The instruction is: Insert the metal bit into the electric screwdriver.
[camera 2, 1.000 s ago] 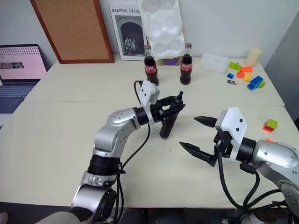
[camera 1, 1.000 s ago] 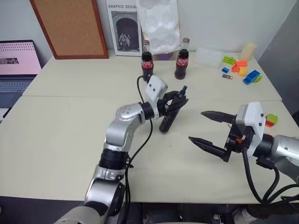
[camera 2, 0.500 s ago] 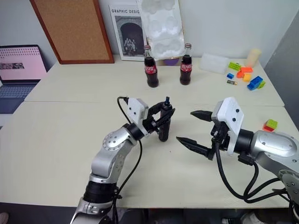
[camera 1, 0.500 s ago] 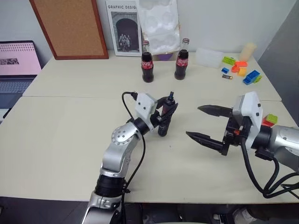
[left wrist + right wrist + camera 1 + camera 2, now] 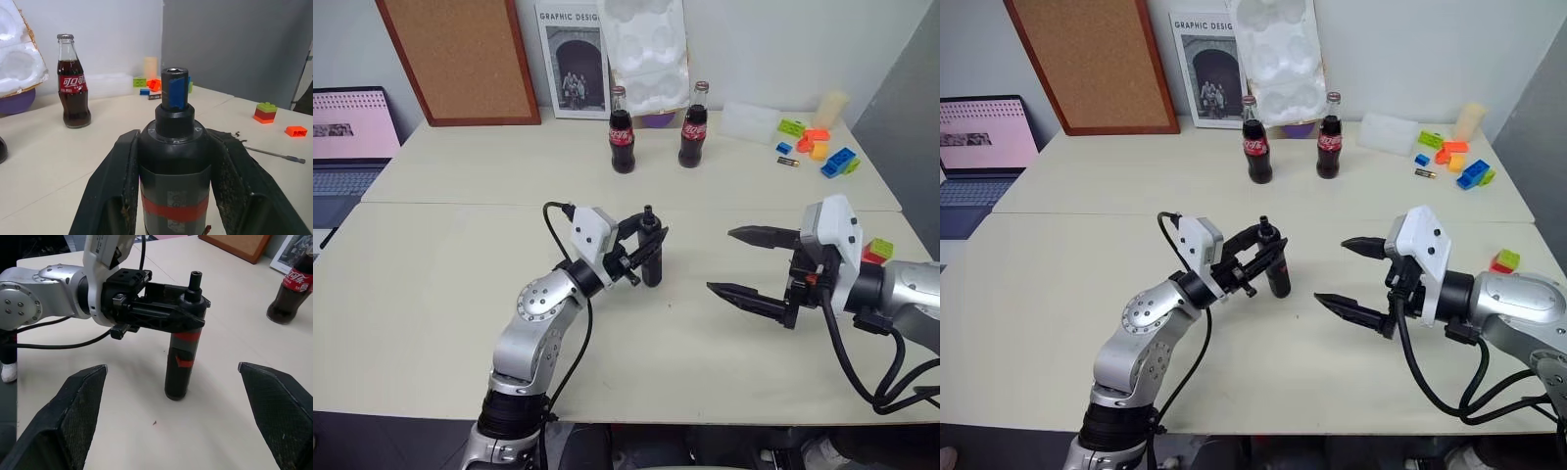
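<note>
Clamping upright electric screwdriver [image 5: 652, 260], left hand [image 5: 646, 245] reaches rightward; right hand [image 5: 749, 264] hovers nearby, fingers spread.

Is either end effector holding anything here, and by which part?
The left end effector clamps the black pen-shaped electric screwdriver by its upper body, above the red band; the right end effector is open, holding nothing.

The slim black electric screwdriver with a red band [image 5: 174, 161] has its lower body cut off by the left wrist view's edge, its flanks hidden behind black fingers [image 5: 110, 196]. At three o'clock, the thin grey metal bit [image 5: 274, 154] is too small for detail. A pink-screened laptop [image 5: 347, 137] is cropped at nine o'clock.
</note>
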